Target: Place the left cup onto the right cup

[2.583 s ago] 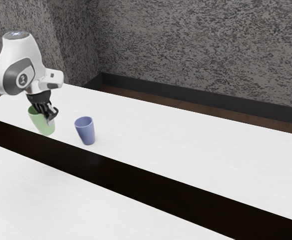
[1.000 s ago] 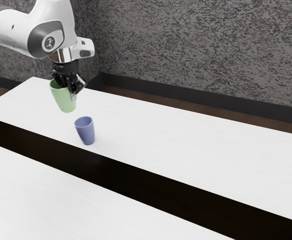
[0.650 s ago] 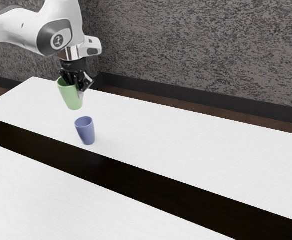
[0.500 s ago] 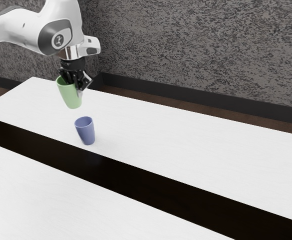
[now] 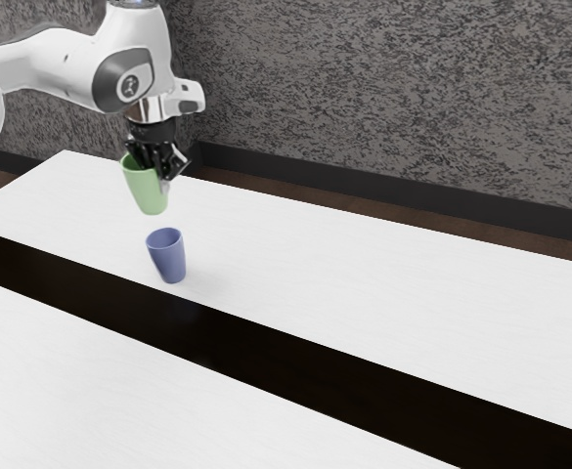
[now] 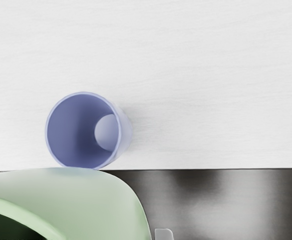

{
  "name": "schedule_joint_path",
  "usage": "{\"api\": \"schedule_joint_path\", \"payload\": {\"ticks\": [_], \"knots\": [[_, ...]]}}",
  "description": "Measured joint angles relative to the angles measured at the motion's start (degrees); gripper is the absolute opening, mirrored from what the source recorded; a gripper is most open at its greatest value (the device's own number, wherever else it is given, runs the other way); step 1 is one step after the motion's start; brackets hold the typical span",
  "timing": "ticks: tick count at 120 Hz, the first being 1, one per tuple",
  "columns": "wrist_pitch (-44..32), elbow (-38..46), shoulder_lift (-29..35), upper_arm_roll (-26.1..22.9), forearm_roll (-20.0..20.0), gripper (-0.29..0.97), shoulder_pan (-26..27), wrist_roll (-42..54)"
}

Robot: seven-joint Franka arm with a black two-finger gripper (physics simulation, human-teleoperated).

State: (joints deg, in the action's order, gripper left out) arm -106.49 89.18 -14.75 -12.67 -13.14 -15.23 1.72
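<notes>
Bare room: speckled stone wall (image 5: 383, 88), white table (image 5: 364, 278)

No words, labels or numbers can be read anywhere.

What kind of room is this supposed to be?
Likely a bare simulated test room: a plain white table, a speckled grey wall, and a green cup and a blue cup by a robot arm.

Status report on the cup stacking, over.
Fingers shut on green cup at its rim. Green cup aloft, tilted, not yet on blue cup. Blue cup upright on table, mouth open. Nothing between the two.
</notes>
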Motion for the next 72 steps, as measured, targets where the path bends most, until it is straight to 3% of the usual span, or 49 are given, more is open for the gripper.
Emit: {"api": "schedule_joint_path", "payload": {"ticks": [72], "knots": [[-2.26,-4.70,-6.40,3.32,0.13,-0.08,-0.17,3.13]]}}
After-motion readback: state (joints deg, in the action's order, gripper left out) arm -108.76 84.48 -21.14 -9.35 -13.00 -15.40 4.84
